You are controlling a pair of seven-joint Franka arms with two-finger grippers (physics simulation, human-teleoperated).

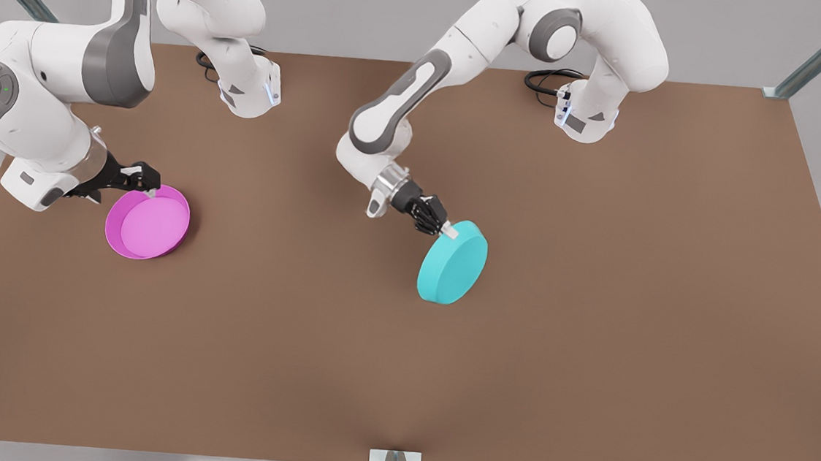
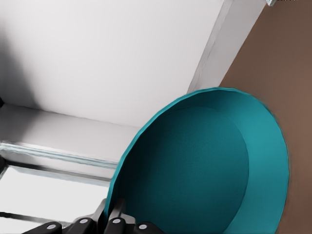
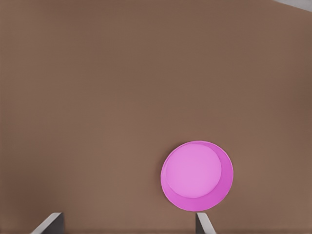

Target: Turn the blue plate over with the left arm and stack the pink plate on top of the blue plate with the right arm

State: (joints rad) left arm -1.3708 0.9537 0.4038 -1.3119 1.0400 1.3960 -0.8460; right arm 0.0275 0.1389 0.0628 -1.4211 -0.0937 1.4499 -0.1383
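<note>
A plain brown table carries the work. The blue plate is held tilted by its rim in the closed left pincer, mid-flip; lowering it upside down seems next. Well apart, the pink plate lies beside the right pincer, whose opening cannot be told.

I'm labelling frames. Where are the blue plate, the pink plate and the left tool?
blue plate (image 1: 454, 267): front view, its upturned flat base.
pink plate (image 1: 153, 225): front view, its lighter inside floor.
left tool (image 1: 446, 227): front view, fingertips at the blue plate's rim.

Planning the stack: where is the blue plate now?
Right of centre in the front view, the blue plate hangs tilted, bottom up, its rim pinched by the left gripper.
</note>
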